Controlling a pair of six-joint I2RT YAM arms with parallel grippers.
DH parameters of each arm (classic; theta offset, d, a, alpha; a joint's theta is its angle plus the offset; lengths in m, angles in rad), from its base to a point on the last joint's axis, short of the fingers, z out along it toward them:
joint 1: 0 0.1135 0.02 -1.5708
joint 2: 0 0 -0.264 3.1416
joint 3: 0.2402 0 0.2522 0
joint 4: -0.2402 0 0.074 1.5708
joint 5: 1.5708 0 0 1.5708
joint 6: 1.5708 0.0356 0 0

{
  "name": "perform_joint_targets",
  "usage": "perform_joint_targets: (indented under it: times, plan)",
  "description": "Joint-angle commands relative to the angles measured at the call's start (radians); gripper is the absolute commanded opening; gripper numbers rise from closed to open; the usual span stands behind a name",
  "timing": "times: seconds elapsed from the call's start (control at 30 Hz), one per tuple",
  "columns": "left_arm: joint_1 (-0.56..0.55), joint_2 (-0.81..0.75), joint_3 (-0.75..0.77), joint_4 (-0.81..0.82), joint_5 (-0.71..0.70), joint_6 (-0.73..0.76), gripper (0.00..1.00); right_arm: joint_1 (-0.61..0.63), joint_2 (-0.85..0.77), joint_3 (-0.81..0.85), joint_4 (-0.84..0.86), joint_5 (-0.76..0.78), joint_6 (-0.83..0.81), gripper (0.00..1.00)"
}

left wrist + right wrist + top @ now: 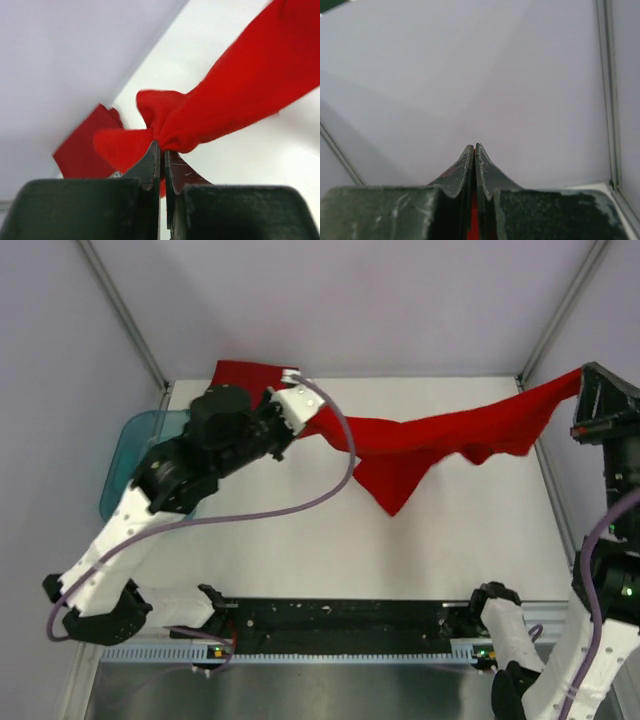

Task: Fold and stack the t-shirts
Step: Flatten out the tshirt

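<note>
Hanging between your two claws, the t-shirt (420, 445) sags above the table (300, 550), its middle drooping to a point. Expect it to be light, limp and shapeless, keeping form only under tension. Hold it by edges or corners, well apart. Your left claw (161, 149) is pinched tight on a bunched fold. Your right claw (474, 150) is closed with a sliver of red between the jaws. A second red t-shirt (245, 373), apparently folded, lies at the table's far left corner.
</note>
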Motion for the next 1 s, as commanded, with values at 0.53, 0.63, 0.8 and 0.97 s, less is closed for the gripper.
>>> perform_joint_targets:
  times: [0.53, 0.63, 0.8, 0.97]
  plan:
    - [0.007, -0.150, -0.186, -0.178, 0.308, 0.026, 0.00, -0.004, -0.019, 0.010, 0.057, -0.135, 0.027, 0.00]
    - [0.111, 0.002, -0.220, -0.142, 0.422, 0.017, 0.00, 0.010, 0.148, -0.162, 0.270, -0.225, 0.117, 0.00]
    - [0.268, 0.257, -0.209, -0.075, 0.551, 0.052, 0.00, 0.193, 0.496, -0.140, 0.255, -0.084, -0.079, 0.00]
    - [0.385, 0.522, -0.082, 0.037, 0.546, 0.067, 0.18, 0.277, 1.005, 0.206, 0.080, -0.052, -0.081, 0.00]
